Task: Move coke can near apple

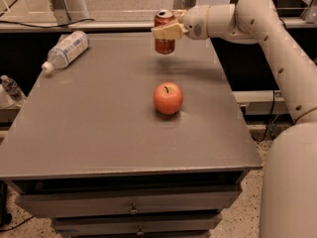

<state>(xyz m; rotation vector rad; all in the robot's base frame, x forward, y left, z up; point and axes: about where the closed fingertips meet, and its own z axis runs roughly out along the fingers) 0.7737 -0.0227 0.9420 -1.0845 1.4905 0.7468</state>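
Note:
The coke can (164, 40), red with a silver top, hangs upright in the air above the far part of the grey table (99, 133). My gripper (166, 30) is shut on the coke can around its upper half, reaching in from the right. The apple (168, 98), round and red-orange with a dark stem, sits on the table nearer to me, almost straight below and in front of the can. A clear gap separates the can from the apple.
A clear plastic water bottle (66, 49) lies on its side at the table's far left corner. My white arm (277, 43) spans the right side. Drawers (133, 207) run under the table's front edge. Another bottle (10, 88) stands off the left edge.

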